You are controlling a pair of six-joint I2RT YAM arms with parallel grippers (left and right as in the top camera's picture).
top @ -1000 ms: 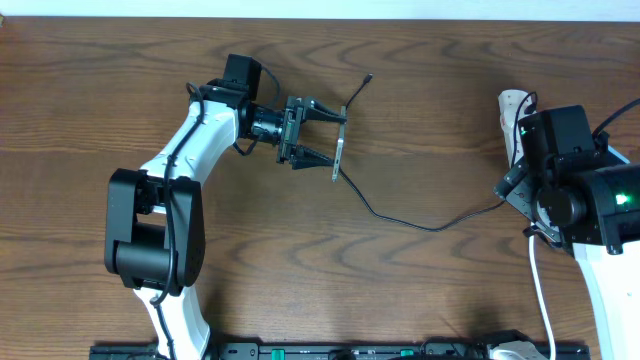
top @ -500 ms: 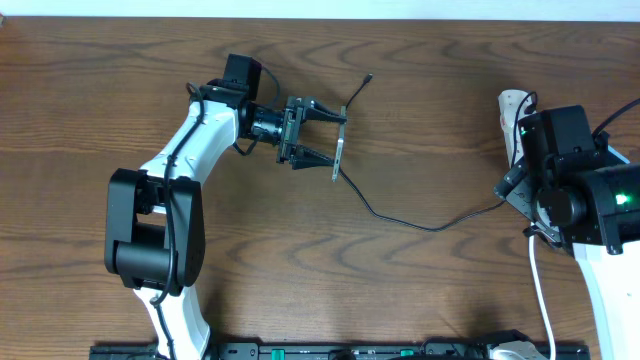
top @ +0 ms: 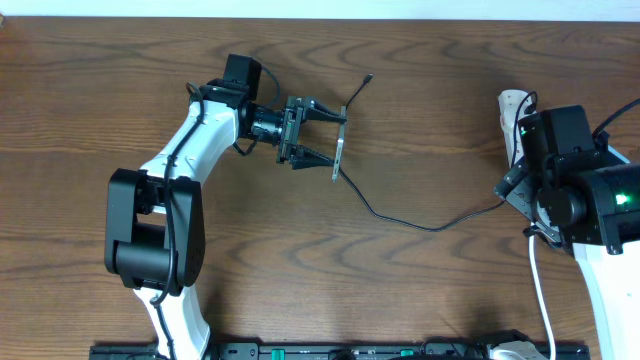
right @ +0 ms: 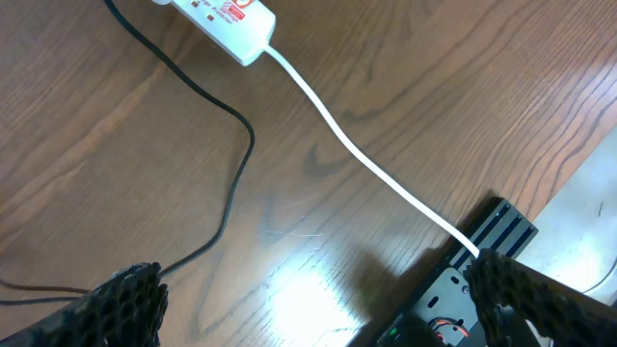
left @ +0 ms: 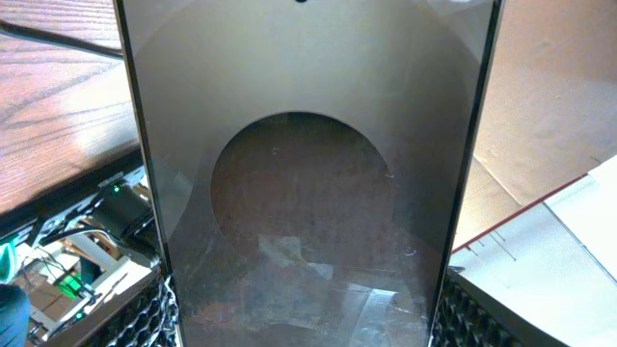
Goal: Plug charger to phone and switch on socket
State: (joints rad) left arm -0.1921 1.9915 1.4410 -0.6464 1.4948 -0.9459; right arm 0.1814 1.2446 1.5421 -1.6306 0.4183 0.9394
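The phone stands on edge in the overhead view, a thin grey slab clamped between the fingers of my left gripper. In the left wrist view its dark glass face fills the frame, with a mesh-padded finger against each side. The charger trails from its free tip past the phone toward the right. The socket peeks out from under the right arm; its white end also shows in the right wrist view. My right gripper hangs open above bare wood, holding nothing.
The strip's white cord runs diagonally to a black rail at the table's front edge. The black cable loops across the wood below the right gripper. The right arm's body covers most of the socket from above.
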